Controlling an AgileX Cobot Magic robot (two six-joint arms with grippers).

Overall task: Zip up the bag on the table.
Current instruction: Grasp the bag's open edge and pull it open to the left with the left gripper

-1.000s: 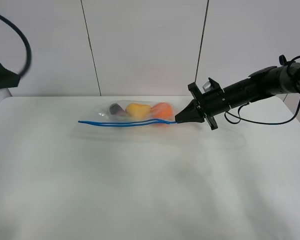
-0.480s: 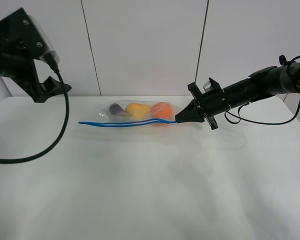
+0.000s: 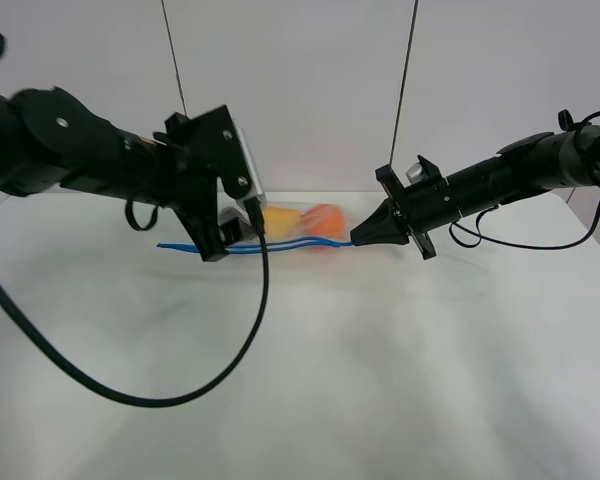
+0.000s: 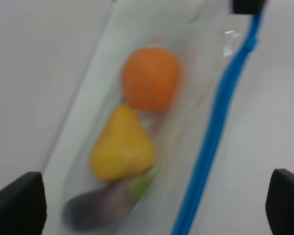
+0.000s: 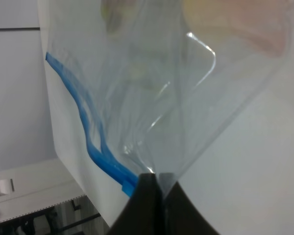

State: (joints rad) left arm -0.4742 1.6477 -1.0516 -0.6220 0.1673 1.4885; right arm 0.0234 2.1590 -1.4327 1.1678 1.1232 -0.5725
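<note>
Now that the left gripper [image 4: 152,200] has swung over the bag's [image 3: 312,228] 9 o'clock end, jaws wide, zipping can begin; at the table's [image 3: 330,390] 12 o'clock, the right gripper [image 3: 358,239] pinches its 3 o'clock corner, seemingly at the zipper [image 3: 292,243].

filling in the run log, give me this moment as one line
left gripper: open, over bag | right gripper: shut on bag corner at zipper end | zipper: tracks parted, not zipped
</note>
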